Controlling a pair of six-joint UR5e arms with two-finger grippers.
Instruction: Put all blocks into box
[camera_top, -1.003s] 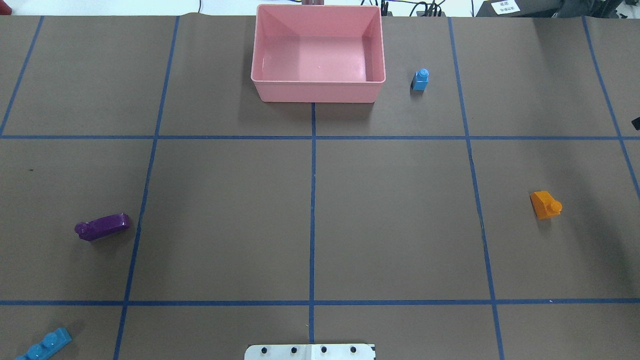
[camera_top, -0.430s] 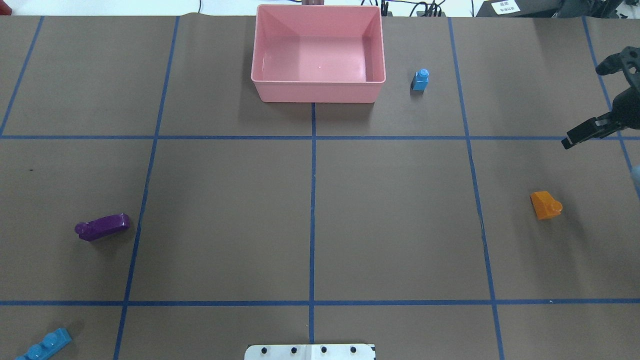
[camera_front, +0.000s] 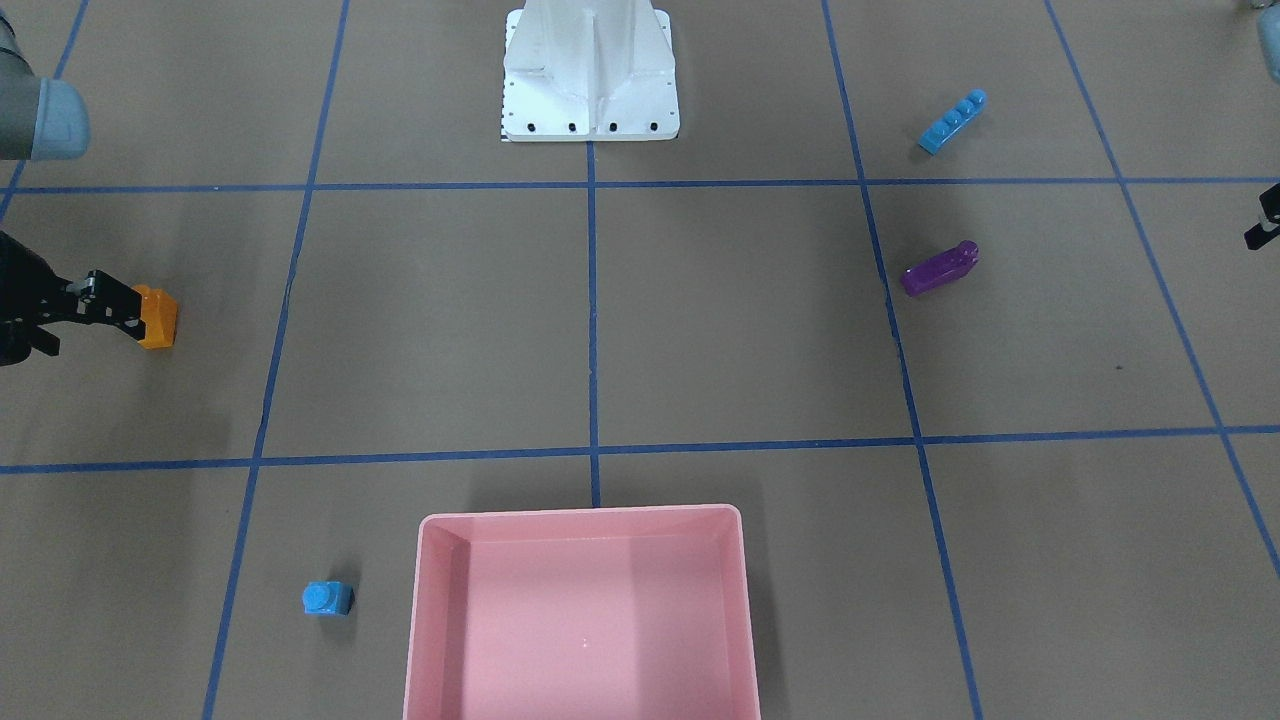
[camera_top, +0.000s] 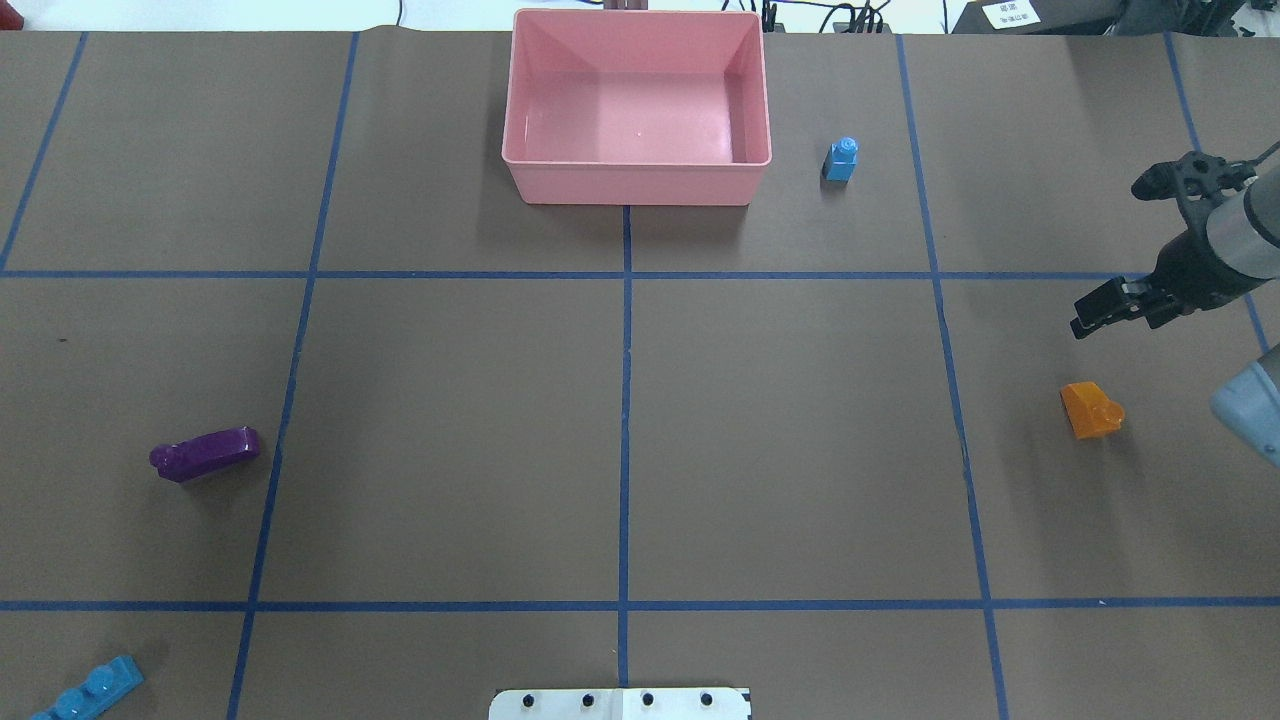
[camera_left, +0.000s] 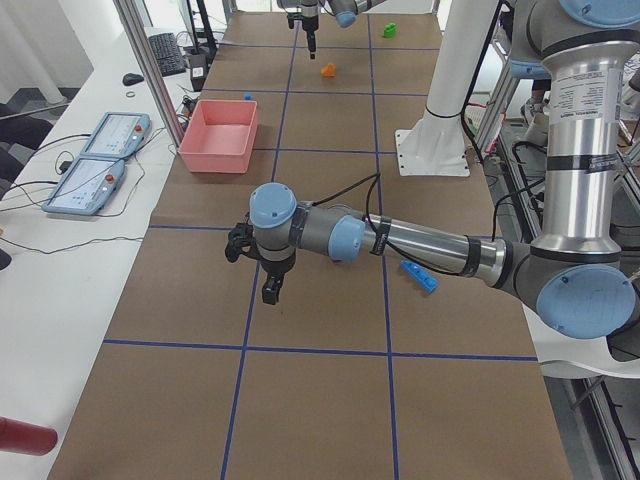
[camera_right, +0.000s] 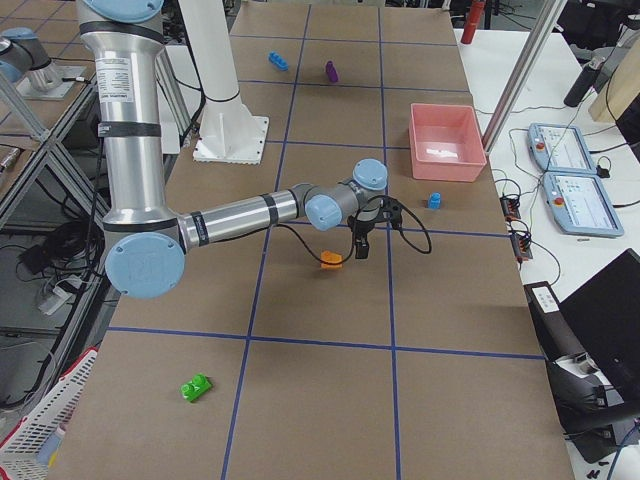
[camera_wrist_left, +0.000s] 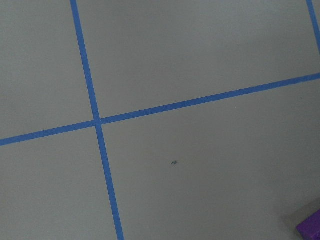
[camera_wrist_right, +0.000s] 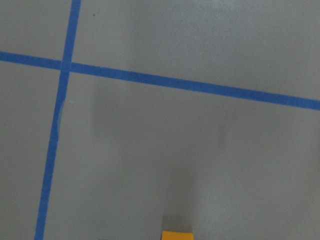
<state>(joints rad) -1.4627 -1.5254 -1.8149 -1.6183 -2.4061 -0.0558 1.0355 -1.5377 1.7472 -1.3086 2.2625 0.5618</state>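
The right gripper (camera_top: 1118, 252) is hanging over the brown-covered table (camera_top: 450, 420) on the robot's right side with its jaws spread wide and nothing between them; one black finger (camera_top: 1095, 310) is pointing toward the orange block (camera_top: 1091, 411), which is lying just nearby on the table, apart from the fingers. The right wrist view is showing only the top edge of that orange block at the bottom of its frame. The left gripper (camera_left: 253, 270) is hovering above the table on the robot's left side, and only a sliver of it is showing at the edge of the front-facing view, so I cannot tell whether its jaws are spread or pressed together. The purple block (camera_top: 205, 453) is lying on its side near a blue tape line (camera_top: 290, 400), and a corner of it is peeking into the left wrist view. The light-blue bar (camera_top: 88, 690) is resting near the table's edge closest to the robot, well apart from the white base (camera_top: 620, 703). The small light-blue cube (camera_top: 841, 160) is standing just beside the pink box (camera_top: 630, 183), outside it. The green block (camera_right: 196, 387) is lying far off toward the robot's right end of the table. The pink box is sitting at the far middle edge with no blocks showing inside it
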